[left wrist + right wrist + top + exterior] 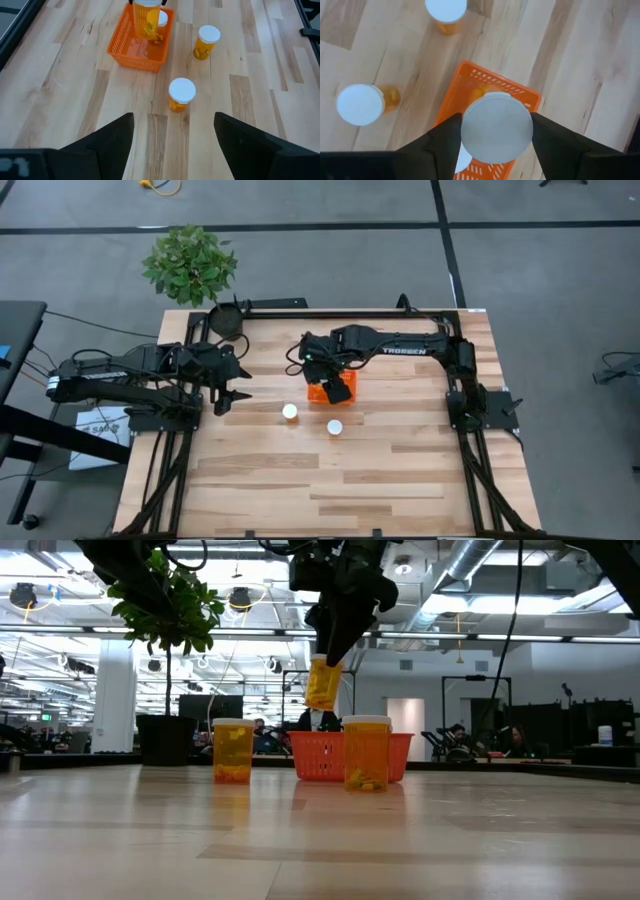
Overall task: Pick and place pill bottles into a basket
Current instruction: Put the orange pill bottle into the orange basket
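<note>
The orange basket point(318, 393) stands on the table near its middle, and shows in the low view point(318, 755) and the left wrist view point(140, 47). My right gripper point(336, 386) is above it, shut on one pill bottle point(323, 685). Another bottle's white cap point(162, 19) shows inside the basket. Two bottles point(290, 411) point(334, 426) stand upright on the table on the basket's near side. My left gripper point(172, 142) is open and empty, to the left of the basket point(235, 393). My right gripper pinches the pill bottle at its capped top end point(496, 127), one finger point(445, 142) on each side. The fingers come from above, pointing down. The bottle hangs below them, slightly tilted, lifted clear above the basket point(490, 92).
A black pot point(226, 320) with a leafy plant point(190, 265) stands at the table's far left corner. Bare wood point(350, 480) lies toward the near edge. Black frame rails point(470, 450) run along the table's sides.
</note>
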Controlling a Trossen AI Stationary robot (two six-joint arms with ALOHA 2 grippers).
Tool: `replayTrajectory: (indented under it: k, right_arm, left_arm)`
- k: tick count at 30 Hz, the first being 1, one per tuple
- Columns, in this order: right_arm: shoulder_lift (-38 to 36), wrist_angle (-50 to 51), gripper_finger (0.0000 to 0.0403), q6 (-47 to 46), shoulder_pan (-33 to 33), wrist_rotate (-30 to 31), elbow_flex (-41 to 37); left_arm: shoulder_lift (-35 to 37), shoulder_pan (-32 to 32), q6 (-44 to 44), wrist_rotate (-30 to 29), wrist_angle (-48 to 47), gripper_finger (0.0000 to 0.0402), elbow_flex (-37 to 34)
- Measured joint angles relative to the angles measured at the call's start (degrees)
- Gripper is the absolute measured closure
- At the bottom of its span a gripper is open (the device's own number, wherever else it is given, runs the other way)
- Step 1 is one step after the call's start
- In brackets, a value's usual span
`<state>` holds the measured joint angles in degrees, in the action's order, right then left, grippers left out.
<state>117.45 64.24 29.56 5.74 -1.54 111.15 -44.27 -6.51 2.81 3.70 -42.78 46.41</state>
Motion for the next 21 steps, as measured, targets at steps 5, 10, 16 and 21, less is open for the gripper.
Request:
replayTrajectory:
  k: [5,10,16,21]
  right_arm:
    - [0.0,-1.4,0.0182,-0.1,0.0,0.1,-1.3]
    - [0.0,-1.3,0.02,-0.6,0.0,0.1,-3.7]
    - [0.0,-3.1,0.0187,-0.9,0.0,0.1,-3.7]
    - [0.0,-4.9,0.0188,-0.8,0.0,0.1,-5.0]
  left_arm:
    - [0.0,0.0,0.0,0.0,0.0,0.0136,0.0]
    - [0.0,0.0,0.2,0.0,0.0,0.0136,0.0]
    - [0.0,0.0,0.9,0.3,-0.3,0.0136,0.0]
    - [0.0,0.0,0.9,0.4,-0.3,0.0136,0.0]
